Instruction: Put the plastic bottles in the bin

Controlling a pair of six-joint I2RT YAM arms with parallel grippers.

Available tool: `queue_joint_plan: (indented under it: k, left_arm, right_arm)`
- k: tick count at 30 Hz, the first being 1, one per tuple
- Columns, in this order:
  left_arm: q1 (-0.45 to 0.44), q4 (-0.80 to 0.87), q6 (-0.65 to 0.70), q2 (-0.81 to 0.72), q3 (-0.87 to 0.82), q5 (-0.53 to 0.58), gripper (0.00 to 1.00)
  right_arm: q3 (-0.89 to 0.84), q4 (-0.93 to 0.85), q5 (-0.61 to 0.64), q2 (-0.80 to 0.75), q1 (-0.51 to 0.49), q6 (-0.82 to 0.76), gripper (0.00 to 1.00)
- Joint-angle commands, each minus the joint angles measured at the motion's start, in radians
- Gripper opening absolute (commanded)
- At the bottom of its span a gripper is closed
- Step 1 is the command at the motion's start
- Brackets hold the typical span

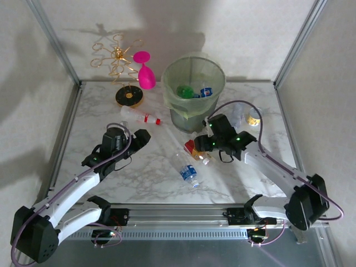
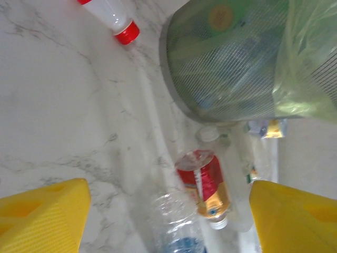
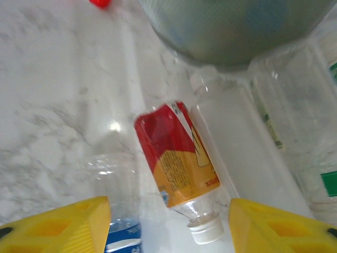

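Top external, bin, green bottle and blue-labelled bottle inside

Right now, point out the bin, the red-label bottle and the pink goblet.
bin [image 1: 192, 121], top view, on its front wall.
red-label bottle [image 3: 176, 153], right wrist view, on its label.
pink goblet [image 1: 147, 78], top view, on its bowl.

The white marble table carries the bin, a gold wire stand and several lying bottles.
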State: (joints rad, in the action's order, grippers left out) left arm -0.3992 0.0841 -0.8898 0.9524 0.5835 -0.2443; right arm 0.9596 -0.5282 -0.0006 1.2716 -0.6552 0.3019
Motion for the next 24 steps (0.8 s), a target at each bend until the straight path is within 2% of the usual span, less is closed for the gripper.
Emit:
queue_joint_plan:
  k: [1,7,15,24]
  left_arm:
    - [-0.001,-0.163,-0.091,0.023,-0.028,-0.016,0.78]
    - [-0.043,-0.224,-0.114,0.052,-0.057,-0.001,0.78]
    - [-0.075,-0.2,-0.064,0.045,-0.035,0.018,0.78]
    - [-0.079,-0.181,-0.032,0.042,-0.02,0.018,0.78]
  right_arm:
    - [-0.016,0.076,0.022,0.058,-0.02,-0.038,0.61]
    - [0.008,0.106,0.069,0.197,-0.086,-0.078,0.62]
    - [0.067,0.085,0.19,0.324,-0.1,-0.127,0.63]
    - [0.085,0.109,0.162,0.401,-0.106,-0.13,0.64]
